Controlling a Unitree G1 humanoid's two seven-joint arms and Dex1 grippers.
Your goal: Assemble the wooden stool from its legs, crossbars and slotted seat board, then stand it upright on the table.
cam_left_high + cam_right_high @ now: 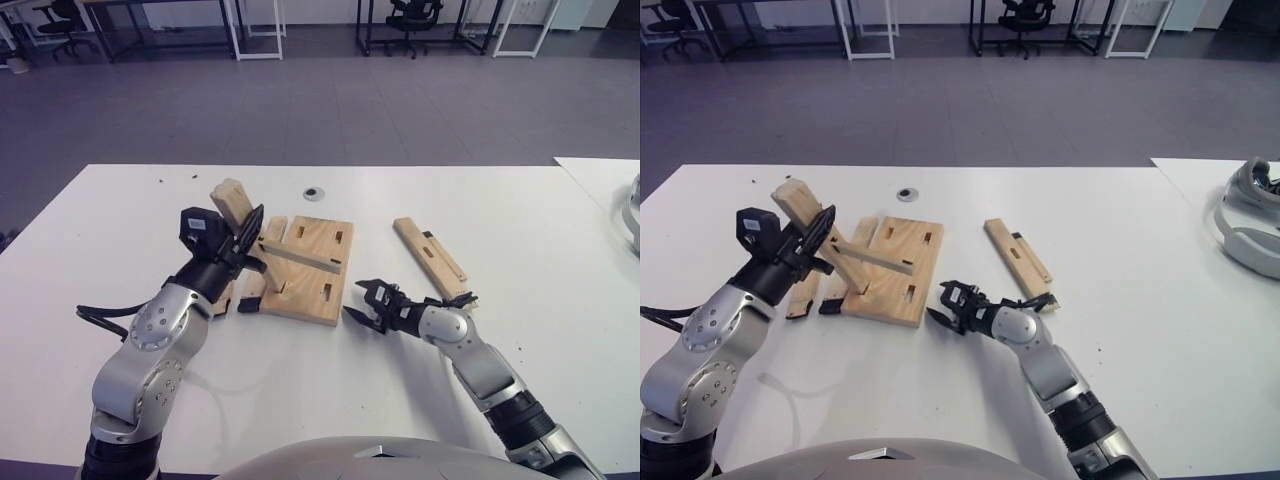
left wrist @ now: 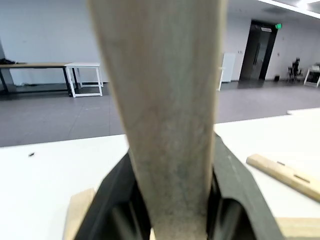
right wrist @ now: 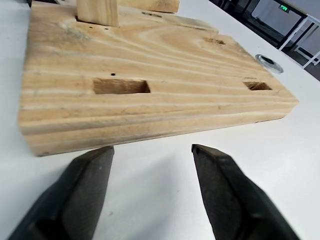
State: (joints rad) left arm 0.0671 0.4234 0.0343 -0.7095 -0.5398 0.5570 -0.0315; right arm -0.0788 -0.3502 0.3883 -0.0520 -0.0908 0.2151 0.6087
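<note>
The slotted seat board [image 1: 318,272] lies flat at the table's middle. A tilted wooden leg [image 1: 232,201] with a crossbar [image 1: 300,256] sticking out of it rests its lower end on the board's left part. My left gripper [image 1: 246,240] is shut on that leg; in the left wrist view the leg [image 2: 165,110] runs between the dark fingers [image 2: 112,200]. My right gripper [image 1: 364,307] hovers open just off the board's near right corner. In the right wrist view the board's edge [image 3: 150,125] lies beyond the spread fingers [image 3: 85,190]. A loose slotted leg [image 1: 430,253] lies right of the board.
More wooden pieces [image 1: 262,272] lie against the board's left side. A small round disc [image 1: 315,192] sits behind the board. A headset [image 1: 1248,228] rests on the neighbouring table at the far right. Bare tabletop [image 1: 300,390] stretches along the front edge.
</note>
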